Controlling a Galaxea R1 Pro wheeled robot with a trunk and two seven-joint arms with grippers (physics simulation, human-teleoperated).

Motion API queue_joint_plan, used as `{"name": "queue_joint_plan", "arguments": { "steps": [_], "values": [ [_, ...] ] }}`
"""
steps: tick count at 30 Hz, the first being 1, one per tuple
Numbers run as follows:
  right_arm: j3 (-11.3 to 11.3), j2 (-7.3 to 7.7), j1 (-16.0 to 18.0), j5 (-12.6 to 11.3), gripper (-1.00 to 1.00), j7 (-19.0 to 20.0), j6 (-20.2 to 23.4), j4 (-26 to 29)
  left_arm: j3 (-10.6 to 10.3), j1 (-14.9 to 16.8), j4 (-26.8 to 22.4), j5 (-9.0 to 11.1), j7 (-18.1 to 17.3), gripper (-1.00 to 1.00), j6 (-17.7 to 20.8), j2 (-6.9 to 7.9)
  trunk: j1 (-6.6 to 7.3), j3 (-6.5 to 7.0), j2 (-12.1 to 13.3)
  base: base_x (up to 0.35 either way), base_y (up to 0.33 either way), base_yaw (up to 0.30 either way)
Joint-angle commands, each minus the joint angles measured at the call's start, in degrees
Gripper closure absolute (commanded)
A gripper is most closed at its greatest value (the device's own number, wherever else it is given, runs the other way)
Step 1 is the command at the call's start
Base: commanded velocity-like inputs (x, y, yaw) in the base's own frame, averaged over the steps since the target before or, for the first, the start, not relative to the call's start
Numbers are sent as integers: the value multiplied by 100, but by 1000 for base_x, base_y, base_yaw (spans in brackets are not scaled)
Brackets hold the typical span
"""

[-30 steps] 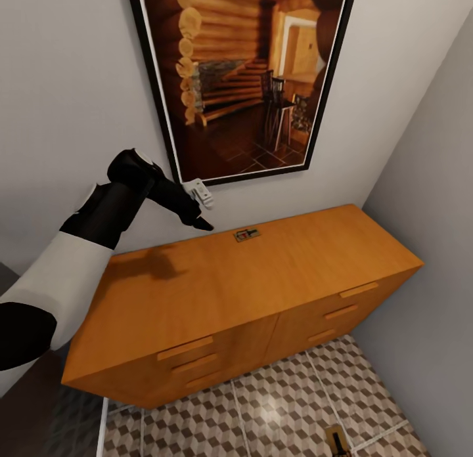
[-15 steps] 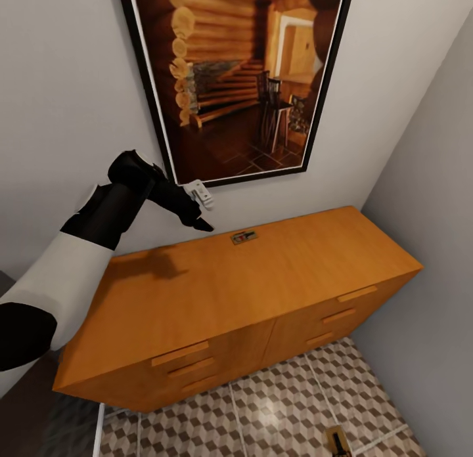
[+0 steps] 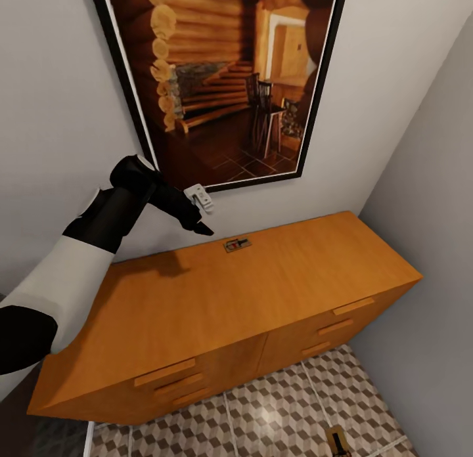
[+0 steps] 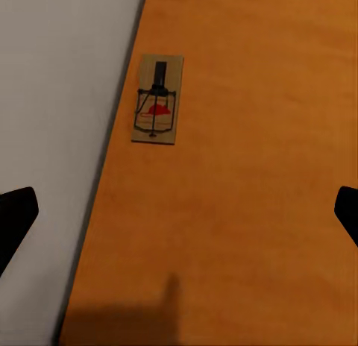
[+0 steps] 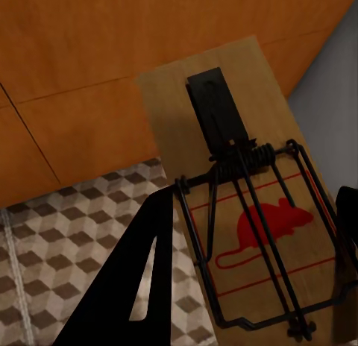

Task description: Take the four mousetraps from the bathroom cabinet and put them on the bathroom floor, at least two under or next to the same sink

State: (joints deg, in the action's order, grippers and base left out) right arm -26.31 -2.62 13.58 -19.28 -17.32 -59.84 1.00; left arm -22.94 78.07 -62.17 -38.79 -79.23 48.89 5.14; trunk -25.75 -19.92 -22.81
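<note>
One mousetrap (image 3: 236, 244) lies flat on the orange cabinet (image 3: 282, 280), near the top's back edge by the wall. My left gripper (image 3: 202, 229) hovers open just left of it, above the top. In the left wrist view that mousetrap (image 4: 157, 98) lies ahead of the wide-spread fingers (image 4: 15, 219), untouched. My right gripper (image 5: 246, 249) is shut on a second mousetrap (image 5: 253, 212), held in front of the cabinet's drawer fronts (image 5: 89, 63) over the bathroom floor (image 5: 60, 234). The same held trap (image 3: 337, 442) peeks in at the head view's lower edge above the cube-patterned floor (image 3: 276, 411).
A large black-framed picture (image 3: 223, 83) hangs on the wall above the cabinet, close behind my left wrist. A grey side wall (image 3: 433, 181) closes the corner at the cabinet's right end. Slim bar handles (image 3: 353, 306) stick out of the drawer fronts.
The whole picture has shifted, so the camera has moved. The left gripper stands slightly nearer the trap on the cabinet top, still open. The held trap stays at the lower edge.
</note>
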Motion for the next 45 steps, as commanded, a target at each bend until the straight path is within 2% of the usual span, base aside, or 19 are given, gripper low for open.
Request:
{"name": "queue_joint_plan", "arguments": {
  "steps": [1,13,18,25,45],
  "values": [
    [-50,-2,4,-41,100,-20,-16,-4,-8,-32,-7,-49,-48,-100,57,4,-3,-10,-10,6,-3,0],
    [-50,-2,4,-41,100,-17,-16,-4,-8,-257,51,-83,-16,-100,51,29,-3,-10,-10,1,0,0],
    [-51,-2,4,-41,100,-17,-16,-4,-8,-265,50,-72,240,-100,51,23,-3,-10,-10,0,0,0],
    [-53,-3,4,-41,100,-17,-16,-4,-8,-266,32,-68,308,-100,51,23,-3,-13,-10,0,0,0],
    [-58,-6,4,-41,100,-17,-16,-4,-8,-266,21,-59,312,-100,55,5,-3,-160,-10,0,0,0]
  ]
}}
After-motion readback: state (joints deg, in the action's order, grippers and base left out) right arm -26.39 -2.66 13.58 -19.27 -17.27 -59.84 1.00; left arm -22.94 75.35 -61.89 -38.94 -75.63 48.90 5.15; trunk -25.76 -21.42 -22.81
